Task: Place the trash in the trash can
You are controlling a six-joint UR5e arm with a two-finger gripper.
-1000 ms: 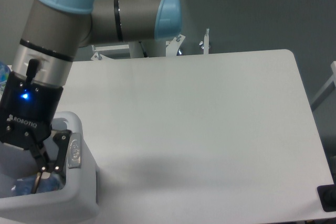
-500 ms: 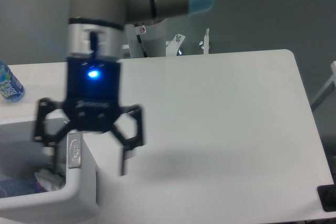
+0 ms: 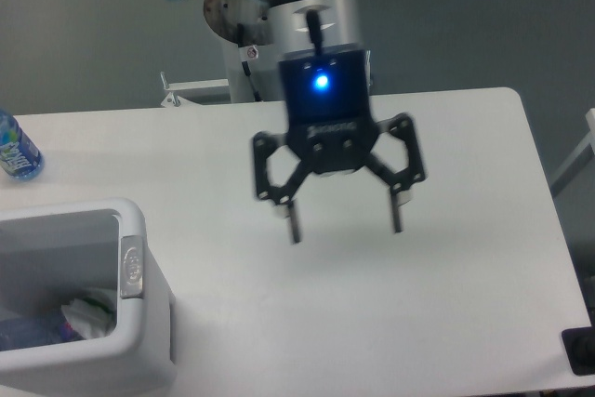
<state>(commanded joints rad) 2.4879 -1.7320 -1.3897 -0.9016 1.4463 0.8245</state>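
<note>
The black two-finger gripper [image 3: 342, 220] has moved away from the big white plastic trash can [image 3: 139, 318] and now hangs over the middle of the white tabletop [image 3: 465, 230]. Its fingers are wide apart and hold nothing. The crumpled white paper wad with green marks [image 3: 90, 311] lies inside the can. Beside it sits something clear and bluish, maybe the crushed bottle. So the job looks done.

A short line of pale lettering is being shown on the gripper [image 3: 343, 226] body beneath its blue light, but it is too blurred to be read. No other text is being shown legibly.
</note>
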